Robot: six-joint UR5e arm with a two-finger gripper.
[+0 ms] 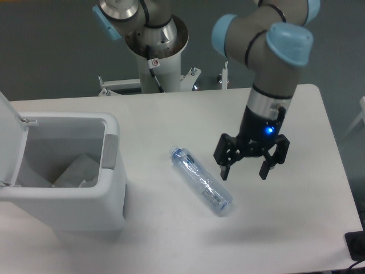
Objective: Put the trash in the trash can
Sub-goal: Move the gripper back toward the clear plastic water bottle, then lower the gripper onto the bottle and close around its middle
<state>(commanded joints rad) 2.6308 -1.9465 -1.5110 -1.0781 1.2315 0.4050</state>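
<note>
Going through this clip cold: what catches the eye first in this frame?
The robot's black hand, fingers spread and a blue light glowing above them, hangs over the table right of centre, holding nothing. Just left of it a clear bottle with a blue cap lies slantwise on the white table. At the far left a white bin stands with its lid up, a crumpled wrapper inside.

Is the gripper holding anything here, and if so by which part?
Nothing is held. The gripper is open, apart from the bottle lying on the table.
</note>
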